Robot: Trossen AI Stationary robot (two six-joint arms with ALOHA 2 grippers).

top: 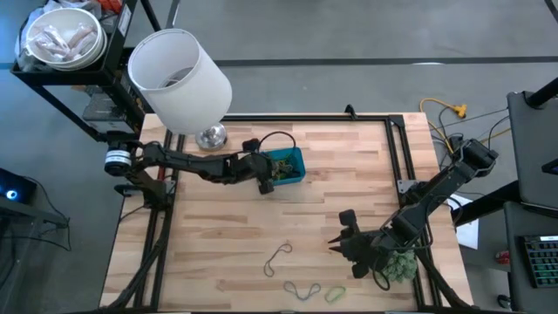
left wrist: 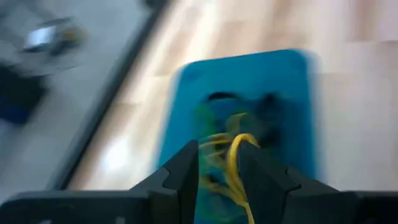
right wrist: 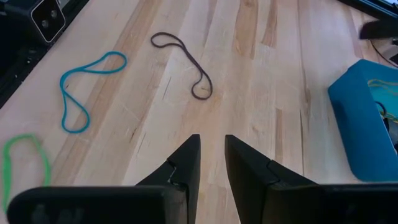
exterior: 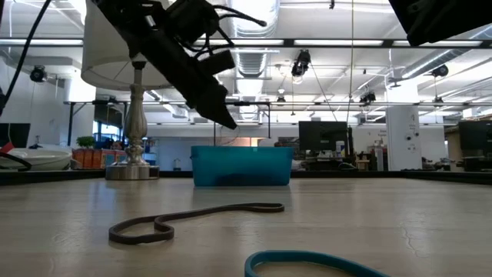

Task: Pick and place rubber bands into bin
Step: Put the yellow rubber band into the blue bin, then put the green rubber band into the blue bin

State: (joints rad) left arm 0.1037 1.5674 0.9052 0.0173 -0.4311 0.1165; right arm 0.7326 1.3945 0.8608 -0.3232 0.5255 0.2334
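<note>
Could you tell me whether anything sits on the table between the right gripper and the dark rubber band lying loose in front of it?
Nothing visible does. In the right wrist view only bare wood lies between the right gripper and the dark rubber band. The blue rubber band and green rubber band lie off to one side.

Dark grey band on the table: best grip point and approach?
Take the dark grey band from straight above, pinching its narrow waist, where the two strands run close together. It lies flat on the table, so a side approach would probably find nothing to catch. The right gripper is nearest.
</note>
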